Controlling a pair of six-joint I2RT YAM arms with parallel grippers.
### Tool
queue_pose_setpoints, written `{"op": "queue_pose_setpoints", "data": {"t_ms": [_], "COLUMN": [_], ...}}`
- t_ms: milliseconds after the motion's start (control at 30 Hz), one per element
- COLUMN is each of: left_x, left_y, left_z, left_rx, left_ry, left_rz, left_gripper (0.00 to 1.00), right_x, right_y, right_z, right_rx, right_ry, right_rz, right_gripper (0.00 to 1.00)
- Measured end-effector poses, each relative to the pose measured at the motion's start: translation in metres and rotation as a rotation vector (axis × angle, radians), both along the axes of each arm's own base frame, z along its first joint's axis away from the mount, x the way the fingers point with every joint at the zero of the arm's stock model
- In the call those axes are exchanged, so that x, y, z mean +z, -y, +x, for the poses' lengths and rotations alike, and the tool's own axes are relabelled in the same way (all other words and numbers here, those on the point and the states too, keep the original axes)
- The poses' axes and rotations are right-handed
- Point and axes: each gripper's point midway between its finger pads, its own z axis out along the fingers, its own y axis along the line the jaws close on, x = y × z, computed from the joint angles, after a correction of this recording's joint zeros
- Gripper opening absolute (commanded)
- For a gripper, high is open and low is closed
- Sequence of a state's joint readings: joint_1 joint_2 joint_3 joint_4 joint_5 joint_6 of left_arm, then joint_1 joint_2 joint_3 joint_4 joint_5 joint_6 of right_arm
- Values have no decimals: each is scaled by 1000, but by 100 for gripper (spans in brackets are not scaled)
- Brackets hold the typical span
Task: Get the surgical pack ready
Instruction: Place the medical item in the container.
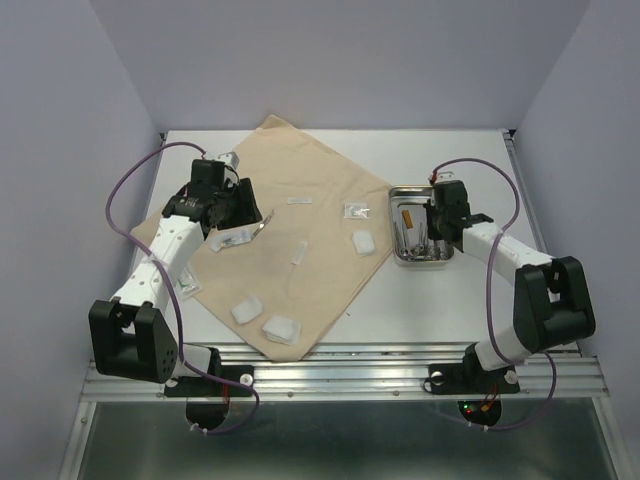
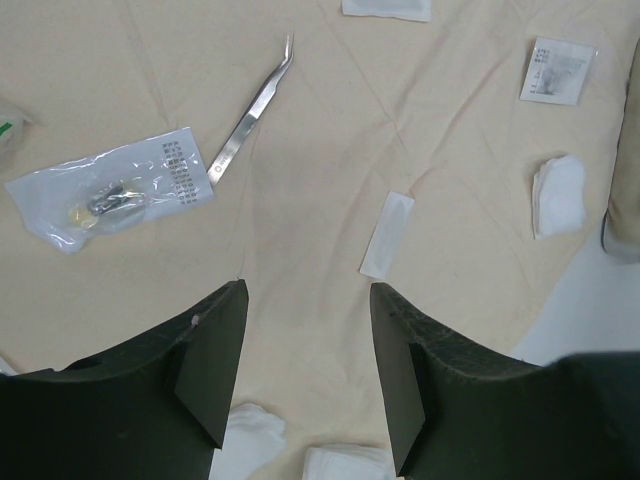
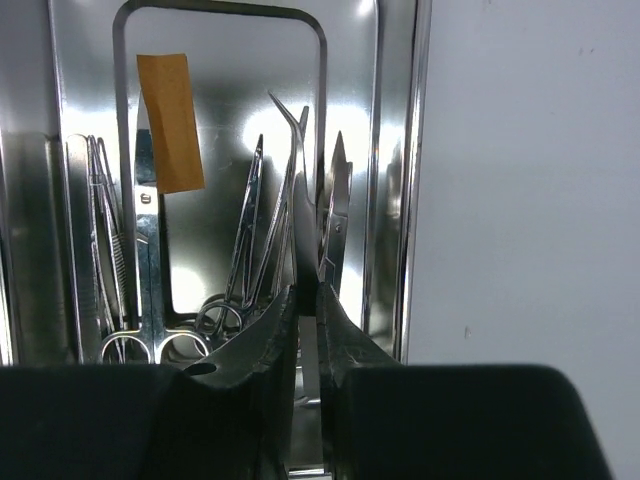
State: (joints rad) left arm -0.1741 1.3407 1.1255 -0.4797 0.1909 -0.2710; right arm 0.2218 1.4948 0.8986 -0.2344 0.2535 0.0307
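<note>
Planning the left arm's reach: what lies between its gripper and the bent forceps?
Left wrist view: only bare cloth between the left gripper and forceps.

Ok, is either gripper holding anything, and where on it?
The right gripper pinches bent-tip forceps partway along their shaft, above the tray; the left gripper is open and empty.

No txt legible anywhere. Clear plastic pouch (image 2: 110, 190) has black print on its white label, too small to read; small white paper packet (image 2: 557, 70) has grey print, also unreadable. Orange sticker (image 3: 170, 120) in shiny rectangular steel tray (image 3: 390, 150) looks blank.
</note>
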Motion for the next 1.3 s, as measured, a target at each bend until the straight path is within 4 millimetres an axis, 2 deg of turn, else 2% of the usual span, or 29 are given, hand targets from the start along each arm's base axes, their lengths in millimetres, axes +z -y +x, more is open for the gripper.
{"op": "queue_pose_setpoints", "data": {"t_ms": [200,400,600,833,1033,1100,1167,1200,1300], "left_x": [-3,-3,-3,-3,-3,-3,-3,-3,-3], "left_y": [0,0,-1,-1,-1,-1,-1,-1,-1], "left_z": [1,1,0,0,0,0,0,0,0], "left_rx": [0,0,2,3,4,5,5,6,6], "left_ry": [-8,-8,-9,-11,-11,-11,-11,-11,-10], "left_rz": [1,1,4,5,5,7,8,8,8], "left_gripper": [63,63,63,63,63,63,63,63,63], "right_x": [-3,-7,-17,-20,-35,-40,-39,-39,-37], "right_y": [-5,-33,-55,-71,-82,-85,-88,-89,-90], "right_z": [6,13,7,3,-6,-9,-10,-10,-10], "right_rx": [31,81,131,174,212,222,230,232,232], "right_ry": [7,-17,-65,-95,-163,-186,-189,-192,-194], "right_rz": [11,143,253,326,378,392,404,408,414], "right_gripper": [1,1,1,2,9,23,27,34,38]}}
